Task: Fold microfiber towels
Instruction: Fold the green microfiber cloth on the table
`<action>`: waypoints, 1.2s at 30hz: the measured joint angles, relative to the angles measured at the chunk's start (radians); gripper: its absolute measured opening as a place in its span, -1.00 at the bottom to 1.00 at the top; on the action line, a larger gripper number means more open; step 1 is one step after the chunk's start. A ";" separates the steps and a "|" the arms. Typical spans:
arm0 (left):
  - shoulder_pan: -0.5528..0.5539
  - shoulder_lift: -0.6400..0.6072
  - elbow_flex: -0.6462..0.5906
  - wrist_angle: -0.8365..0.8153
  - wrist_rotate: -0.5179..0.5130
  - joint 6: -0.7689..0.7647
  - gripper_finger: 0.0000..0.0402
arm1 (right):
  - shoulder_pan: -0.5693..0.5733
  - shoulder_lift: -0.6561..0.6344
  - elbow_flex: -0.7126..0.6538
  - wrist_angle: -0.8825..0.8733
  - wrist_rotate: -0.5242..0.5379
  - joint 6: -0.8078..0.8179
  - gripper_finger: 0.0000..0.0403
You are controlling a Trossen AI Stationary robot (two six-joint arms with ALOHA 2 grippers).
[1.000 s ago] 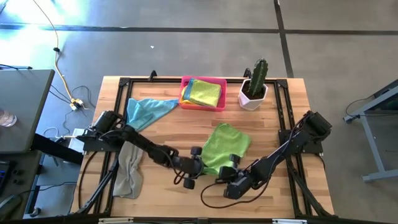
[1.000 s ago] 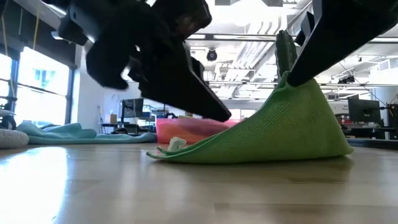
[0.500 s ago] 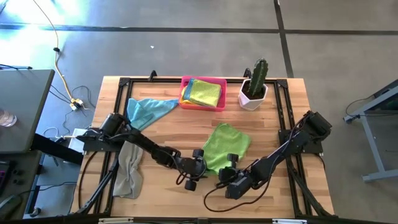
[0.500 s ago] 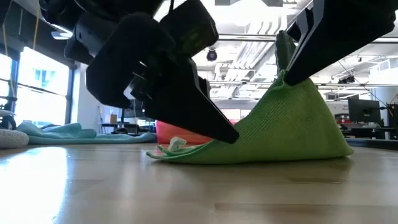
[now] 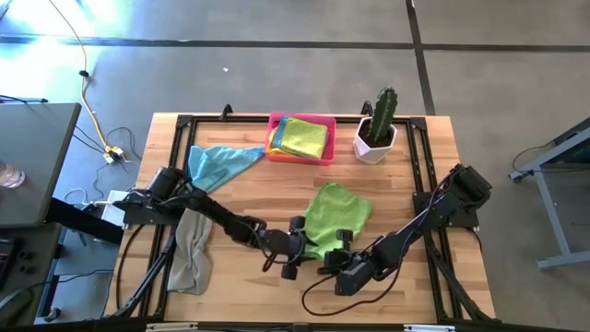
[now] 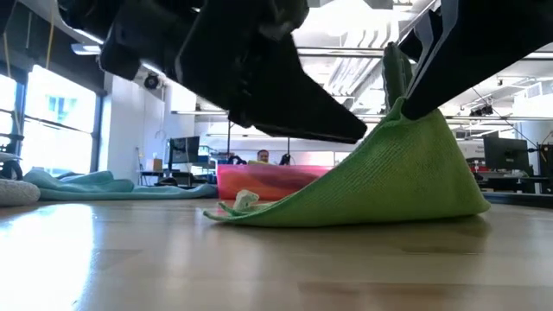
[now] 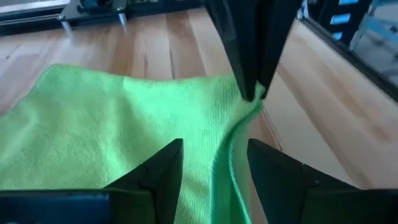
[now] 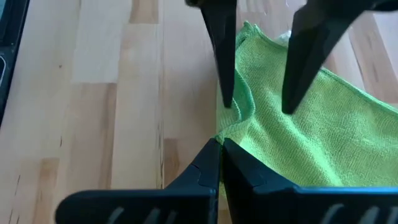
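At the table's front middle, the right gripper [image 5: 343, 261] pinched the lime green towel's [image 5: 334, 214] near edge, lifting it, while the left gripper [image 5: 301, 242] stood spread around that edge

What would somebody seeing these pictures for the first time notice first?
Probably the lime green towel near the table's front middle, pulled up into a tent by the right pincer, which is shut on its edge. The left pincer sits open right beside it, over the same edge. Behind them, a pink tray of folded towels and a potted cactus stand along the back edge.
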 joint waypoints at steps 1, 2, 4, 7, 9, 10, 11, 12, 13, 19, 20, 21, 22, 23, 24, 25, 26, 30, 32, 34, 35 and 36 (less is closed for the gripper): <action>0.004 0.003 0.003 0.005 0.009 -0.012 -0.13 | 0.000 0.000 0.000 0.000 0.009 0.000 -1.00; 0.005 0.003 0.009 0.005 0.020 -0.019 -0.11 | -0.001 0.000 0.000 0.000 0.017 -0.001 -1.00; 0.006 0.008 0.019 0.010 0.025 -0.020 -0.09 | -0.007 0.000 0.000 0.000 0.020 -0.005 -1.00; 0.005 0.022 0.023 0.004 0.033 -0.021 -0.07 | -0.020 0.000 0.000 0.001 0.025 -0.025 -1.00; 0.005 0.032 0.024 0.005 0.042 -0.024 -0.07 | -0.029 0.000 0.000 0.001 0.028 -0.026 -1.00; 0.005 0.036 0.025 0.001 0.042 -0.030 -0.07 | -0.033 0.000 0.000 0.004 0.029 -0.028 -1.00; 0.005 0.037 0.024 -0.016 0.041 -0.038 -0.07 | -0.035 0.000 0.000 0.007 0.029 -0.035 -1.00; 0.006 0.037 0.024 -0.036 0.042 -0.047 -0.07 | -0.036 0.000 0.000 0.008 0.030 -0.044 -1.00; 0.008 0.038 0.024 -0.056 0.042 -0.057 -0.07 | -0.036 0.000 0.000 0.008 0.031 -0.049 -1.00; 0.012 0.042 0.023 -0.221 0.070 -0.085 -0.07 | -0.021 -0.013 0.000 0.002 0.045 -0.048 -1.00; 0.011 0.042 0.023 -0.246 0.087 -0.094 -0.07 | -0.017 -0.018 0.000 -0.001 0.056 -0.047 -1.00; 0.009 0.042 0.022 -0.262 0.095 -0.097 -0.07 | -0.013 -0.025 0.001 0.001 0.069 -0.047 -1.00; 0.009 0.040 0.023 -0.276 0.108 -0.098 -0.07 | -0.007 -0.033 0.001 -0.007 0.085 -0.046 -1.00; 0.006 0.038 0.022 -0.284 0.114 -0.098 -0.07 | -0.002 -0.041 0.001 -0.012 0.100 -0.043 -1.00; 0.003 0.038 0.023 -0.291 0.111 -0.097 -0.07 | 0.003 -0.051 0.001 -0.014 0.112 -0.041 -1.00; 0.000 0.038 0.023 -0.298 0.111 -0.095 -0.07 | 0.008 -0.059 0.001 -0.022 0.124 -0.039 -1.00; -0.002 0.037 0.023 -0.301 0.109 -0.089 -0.07 | 0.010 -0.066 0.001 -0.024 0.126 -0.031 -1.00; -0.012 0.034 0.023 -0.312 0.099 -0.081 -0.08 | 0.015 -0.077 0.001 -0.057 0.113 0.036 -1.00; -0.013 0.020 0.023 -0.358 0.093 -0.081 -0.08 | 0.015 -0.073 0.001 -0.091 0.076 0.098 -1.00; -0.017 0.004 0.023 -0.401 0.068 -0.082 -0.08 | 0.015 -0.065 0.000 -0.116 0.060 0.146 -1.00; -0.017 -0.003 0.023 -0.424 0.053 -0.083 -0.08 | 0.015 -0.062 0.000 -0.122 0.055 0.163 -1.00; -0.018 -0.010 0.023 -0.443 0.037 -0.081 -0.08 | 0.015 -0.061 0.000 -0.121 0.051 0.168 -1.00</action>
